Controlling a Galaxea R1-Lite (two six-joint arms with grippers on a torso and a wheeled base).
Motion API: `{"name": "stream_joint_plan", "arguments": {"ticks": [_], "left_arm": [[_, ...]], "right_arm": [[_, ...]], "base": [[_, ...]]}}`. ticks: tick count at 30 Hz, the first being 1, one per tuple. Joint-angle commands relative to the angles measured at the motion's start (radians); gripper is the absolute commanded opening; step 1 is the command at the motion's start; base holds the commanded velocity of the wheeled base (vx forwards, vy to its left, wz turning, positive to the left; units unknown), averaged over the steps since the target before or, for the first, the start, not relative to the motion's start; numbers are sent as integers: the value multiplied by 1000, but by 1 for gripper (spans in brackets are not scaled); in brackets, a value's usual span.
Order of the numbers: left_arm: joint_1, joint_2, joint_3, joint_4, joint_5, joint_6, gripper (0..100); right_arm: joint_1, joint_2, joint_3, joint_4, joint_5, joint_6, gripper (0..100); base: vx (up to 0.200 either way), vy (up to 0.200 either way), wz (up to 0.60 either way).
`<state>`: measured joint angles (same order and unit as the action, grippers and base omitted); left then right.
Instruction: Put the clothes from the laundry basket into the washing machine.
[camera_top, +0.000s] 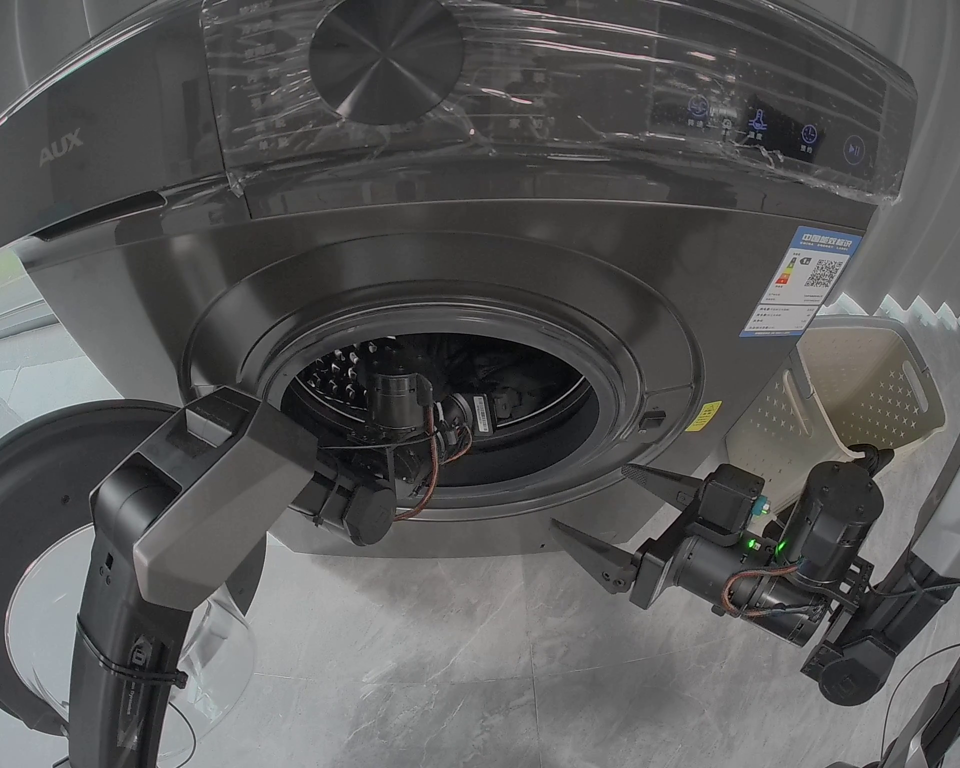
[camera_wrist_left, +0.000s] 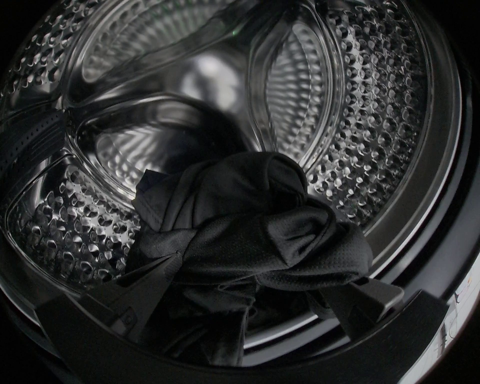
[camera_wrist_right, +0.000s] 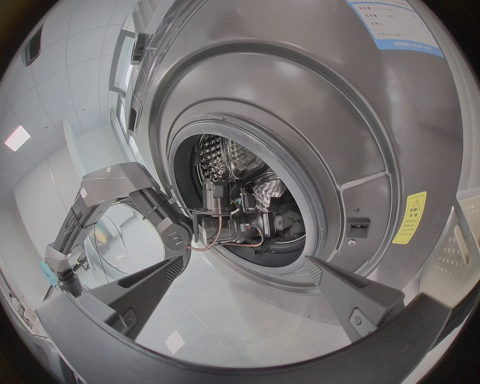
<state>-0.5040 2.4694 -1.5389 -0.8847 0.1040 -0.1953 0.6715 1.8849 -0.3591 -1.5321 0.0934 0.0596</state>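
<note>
The grey washing machine (camera_top: 500, 260) stands with its round opening (camera_top: 450, 420) uncovered. My left arm (camera_top: 400, 400) goes through that opening into the perforated drum (camera_wrist_left: 370, 110). Inside the drum, my left gripper (camera_wrist_left: 250, 282) is open, its fingers (camera_wrist_left: 145, 295) spread wide. A bunched black garment (camera_wrist_left: 250, 220) lies between and over them, above the drum's lower wall. My right gripper (camera_top: 592, 497) hangs open and empty outside the machine, low and to the right of the opening (camera_wrist_right: 240, 200). The cream laundry basket (camera_top: 860, 390) stands on the floor to the right of the machine.
The machine's round glass door (camera_top: 50, 560) is swung wide to the left, beside my left arm. Grey tiled floor (camera_top: 450, 660) spreads in front of the machine. A white curtain (camera_top: 930, 240) hangs behind the basket.
</note>
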Motion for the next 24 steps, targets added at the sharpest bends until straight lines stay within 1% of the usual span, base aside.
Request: {"name": "stream_joint_plan", "arguments": {"ticks": [1, 3, 4, 6, 11, 13, 15, 16, 17, 18, 21, 24], "left_arm": [[-5, -13, 37, 9, -15, 1, 100], [2, 23, 16, 7, -14, 11, 100], [5, 37, 3, 7, -14, 17, 0], [7, 57, -15, 7, -14, 27, 0], [9, 79, -73, 7, -1, 24, 0], [9, 82, -130, 13, 8, 16, 0], [15, 103, -231, 9, 48, 1, 0], [18, 112, -282, 7, 74, -12, 0], [19, 117, -302, 7, 85, -18, 0], [25, 128, -357, 9, 103, -30, 0], [44, 155, -457, 7, 117, -35, 0], [55, 166, -461, -2, 128, -36, 0]], "right_arm": [[5, 2, -1, 0, 0, 0, 100], [5, 2, 0, 0, 0, 0, 100], [5, 0, 0, 0, 0, 0, 100], [5, 0, -1, 0, 0, 0, 100], [5, 2, -1, 0, 0, 0, 100], [7, 2, -1, 0, 0, 0, 100], [7, 2, -3, 0, 0, 0, 100], [7, 2, -3, 0, 0, 2, 100], [7, 2, -1, 0, 0, 0, 100], [7, 2, -3, 0, 0, 0, 100], [10, 2, -3, 0, 0, 2, 100], [16, 2, -4, 0, -1, 5, 100]], "base": [[0, 0, 0], [0, 0, 0], [0, 0, 0], [0, 0, 0], [0, 0, 0], [0, 0, 0], [0, 0, 0], [0, 0, 0], [0, 0, 0], [0, 0, 0], [0, 0, 0], [0, 0, 0]]}}
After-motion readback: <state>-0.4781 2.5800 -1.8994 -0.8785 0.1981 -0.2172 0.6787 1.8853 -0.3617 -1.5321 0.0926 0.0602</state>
